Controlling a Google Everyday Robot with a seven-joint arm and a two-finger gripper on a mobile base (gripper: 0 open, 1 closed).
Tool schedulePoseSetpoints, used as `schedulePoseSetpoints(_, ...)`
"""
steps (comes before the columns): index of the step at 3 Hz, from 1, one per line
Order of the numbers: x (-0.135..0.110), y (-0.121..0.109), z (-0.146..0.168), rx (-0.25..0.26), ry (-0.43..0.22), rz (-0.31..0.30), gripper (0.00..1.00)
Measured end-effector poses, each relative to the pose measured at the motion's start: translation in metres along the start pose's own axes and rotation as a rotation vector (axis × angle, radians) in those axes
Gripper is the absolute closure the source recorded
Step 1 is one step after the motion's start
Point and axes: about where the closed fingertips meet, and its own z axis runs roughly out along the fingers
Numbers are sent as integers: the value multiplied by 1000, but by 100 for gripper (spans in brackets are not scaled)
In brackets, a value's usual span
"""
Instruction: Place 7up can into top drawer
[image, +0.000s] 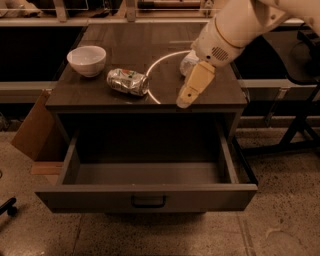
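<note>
Near the 7up can (128, 81), the claw (186, 100) hangs slanted downward.

Shiny, crumpled metal can (128, 81); matt drawer (145, 196), perhaps laminate; smooth cream plastic gripper (185, 101) above the front edge of the table (100, 97).

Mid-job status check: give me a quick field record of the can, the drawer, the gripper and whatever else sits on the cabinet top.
7up can: on its side on the cabinet top, right of the bowl, not held
top drawer: pulled open, no objects visible inside
gripper: over the cabinet top's front right, right of the can, apart from it
bowl: white, upright, rear left
bottle: mostly hidden behind the arm
task state: can not yet in drawer
</note>
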Motion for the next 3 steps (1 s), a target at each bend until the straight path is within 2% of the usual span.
schedulePoseSetpoints(1, -19, -18, 28, -14, 9, -7, 0)
schedulePoseSetpoints(3, -52, -54, 95, -40, 6, 29, 0)
